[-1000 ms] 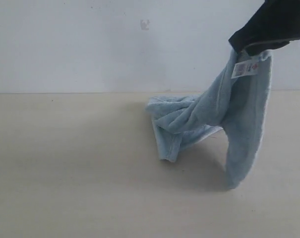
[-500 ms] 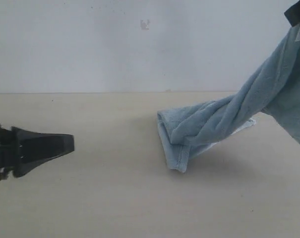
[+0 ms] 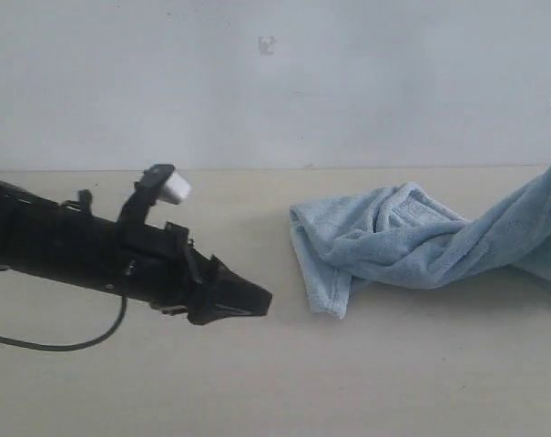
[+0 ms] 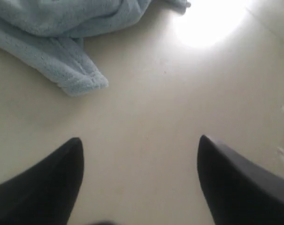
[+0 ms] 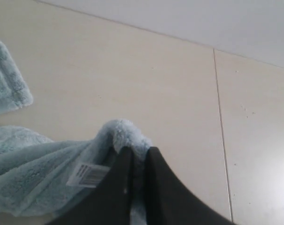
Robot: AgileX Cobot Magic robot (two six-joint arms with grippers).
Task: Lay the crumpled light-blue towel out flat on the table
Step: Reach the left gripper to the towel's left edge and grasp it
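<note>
The left claw (image 3: 257, 299) is wide open and points at the loose end of the towel (image 3: 384, 241), which lies stretched across the table (image 3: 257, 382) toward the right claw (image 5: 138, 151) (pinching its far corner).

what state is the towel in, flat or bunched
Bunched: the towel lies twisted in folds on the table, one corner pinched by the right gripper.

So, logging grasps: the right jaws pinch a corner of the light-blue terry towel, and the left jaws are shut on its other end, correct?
No: the left gripper's jaws stand open, short of the fluffy light-blue terry towel, per the left wrist view. The right gripper's jaws do pinch a corner.
</note>
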